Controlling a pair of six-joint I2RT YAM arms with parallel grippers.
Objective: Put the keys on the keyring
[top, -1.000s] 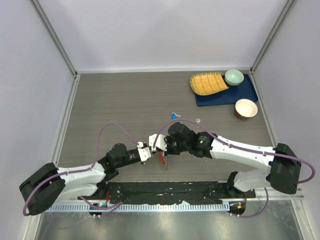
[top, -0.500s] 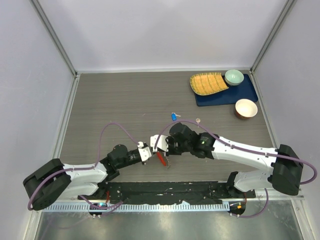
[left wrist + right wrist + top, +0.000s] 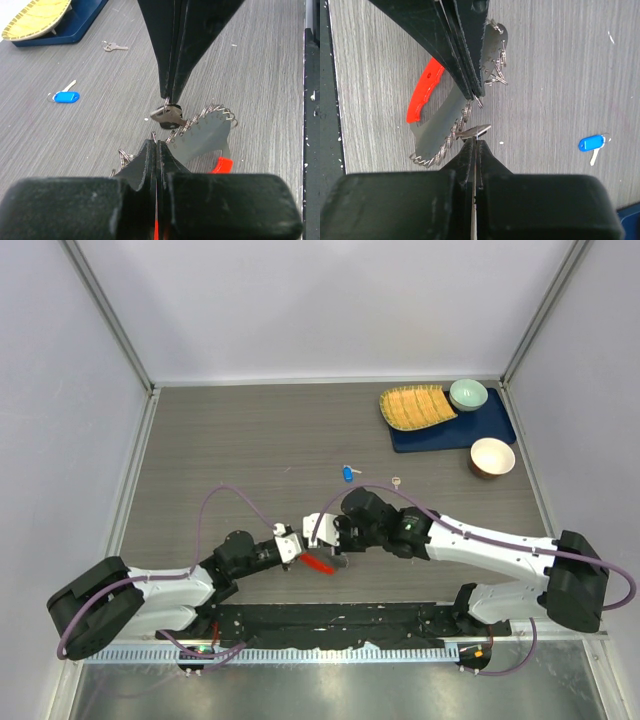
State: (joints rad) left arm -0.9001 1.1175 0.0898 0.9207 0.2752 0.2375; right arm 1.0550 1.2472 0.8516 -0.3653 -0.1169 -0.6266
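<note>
The keyring (image 3: 320, 564) is a grey plate (image 3: 205, 137) with wire loops along its edge and a red fob (image 3: 422, 92). My left gripper (image 3: 303, 556) is shut on it; red shows between its jaws in the left wrist view. My right gripper (image 3: 336, 554) faces it tip to tip and is shut on a small silvery key (image 3: 167, 116) with a dark head, held against the loops (image 3: 451, 137). A blue-headed key (image 3: 347, 473) and a plain silver key (image 3: 396, 481) lie loose on the table farther back. The blue-headed key (image 3: 592, 143) also shows in the right wrist view.
At the back right a blue tray (image 3: 455, 432) carries a yellow woven mat (image 3: 416, 406) and a teal bowl (image 3: 468, 394). A brown bowl (image 3: 492, 457) stands beside it. The black base rail (image 3: 330, 620) runs along the near edge, in front of both grippers.
Both grippers have stayed almost in place. The red fob has swung from hanging nearly straight down to lying more sideways between them.
</note>
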